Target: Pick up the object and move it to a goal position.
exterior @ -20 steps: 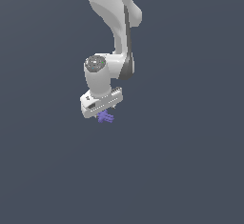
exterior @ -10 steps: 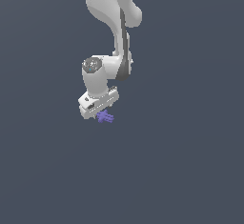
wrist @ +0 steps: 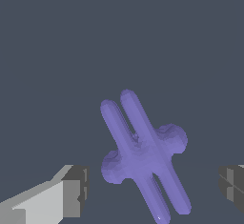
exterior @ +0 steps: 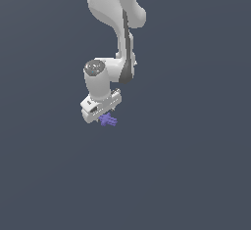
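The object is a small violet-purple piece, two long parallel bars crossed by a short stubby one. In the exterior view it shows just under the white gripper. The wrist view has the object lying between the two fingers, with a clear gap on each side. One fingertip and the other fingertip stand far apart and neither touches it. The gripper is open. Whether the object rests on the ground cannot be told.
Around the arm there is only a uniform dark grey-blue surface. No other objects, containers or edges show in either view.
The wrist and hand have shifted slightly toward the exterior view's left and turned a little above the object. The object has stayed at nearly the same spot.
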`<state>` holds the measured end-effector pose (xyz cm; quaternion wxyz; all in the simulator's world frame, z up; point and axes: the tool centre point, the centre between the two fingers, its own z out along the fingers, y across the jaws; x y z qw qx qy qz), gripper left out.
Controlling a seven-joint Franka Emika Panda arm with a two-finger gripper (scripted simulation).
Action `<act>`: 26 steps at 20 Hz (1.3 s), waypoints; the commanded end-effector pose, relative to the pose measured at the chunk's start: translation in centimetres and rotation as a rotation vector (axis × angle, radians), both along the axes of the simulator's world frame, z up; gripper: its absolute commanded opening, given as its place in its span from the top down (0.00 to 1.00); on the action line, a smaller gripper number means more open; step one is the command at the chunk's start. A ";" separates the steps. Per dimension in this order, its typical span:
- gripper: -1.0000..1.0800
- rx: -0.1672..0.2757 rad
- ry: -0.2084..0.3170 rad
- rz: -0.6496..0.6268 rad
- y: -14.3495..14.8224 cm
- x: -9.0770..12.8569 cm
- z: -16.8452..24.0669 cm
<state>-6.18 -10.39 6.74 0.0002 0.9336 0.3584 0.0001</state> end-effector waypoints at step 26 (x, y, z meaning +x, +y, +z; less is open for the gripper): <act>1.00 0.000 -0.002 0.005 0.0 0.0 -4.6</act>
